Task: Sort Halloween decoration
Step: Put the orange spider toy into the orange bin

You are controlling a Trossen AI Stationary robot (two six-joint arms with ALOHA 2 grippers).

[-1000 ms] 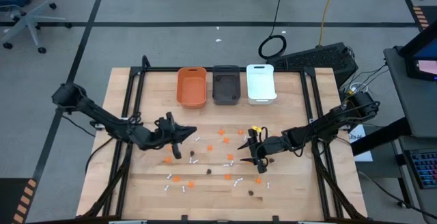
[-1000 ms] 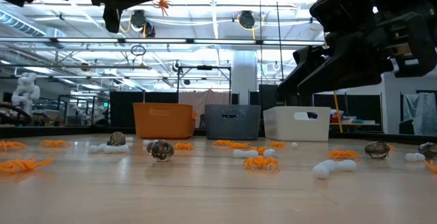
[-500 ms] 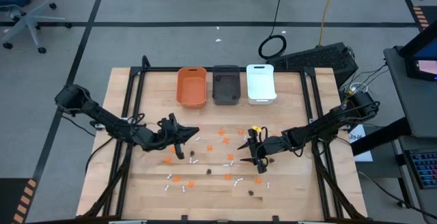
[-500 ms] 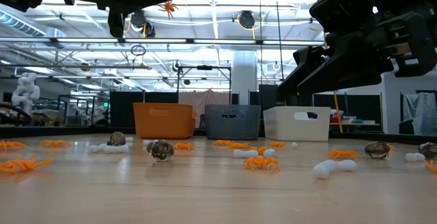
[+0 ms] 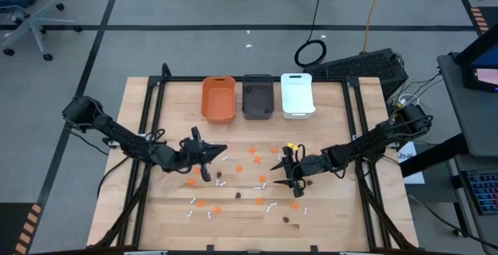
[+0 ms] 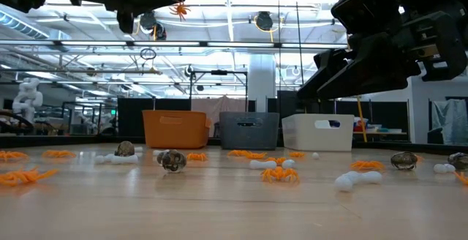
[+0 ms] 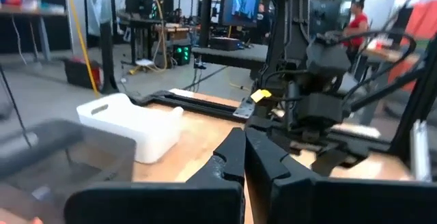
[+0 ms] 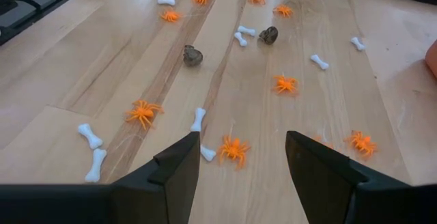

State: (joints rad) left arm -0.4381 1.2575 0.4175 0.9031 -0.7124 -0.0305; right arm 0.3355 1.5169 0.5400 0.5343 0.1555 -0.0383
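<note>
My left gripper [image 5: 204, 162] is squeezed shut on a little orange spider [image 6: 178, 8], lifted over the table's [image 5: 327, 216] left half. The orange bin [image 5: 219, 99] lies ahead, by the far edge. My right gripper [image 8: 240, 157] is open over scattered spiders and bones. I see no writing.

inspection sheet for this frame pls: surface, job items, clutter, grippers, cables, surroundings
Surface: wooden table, black rails along both sides.
Job's things: orange spiders, white bones and dark lumps scattered mid-table; an orange spider at the tip of the left gripper.
Bins: orange bin, dark grey bin, white bin in a row at the far edge.
Clutter: nothing seen.
Grippers: left gripper shut, raised; right gripper open above the pieces.
Cables: coiled black cable on the floor.
Surroundings: office chair; a person in the background.
</note>
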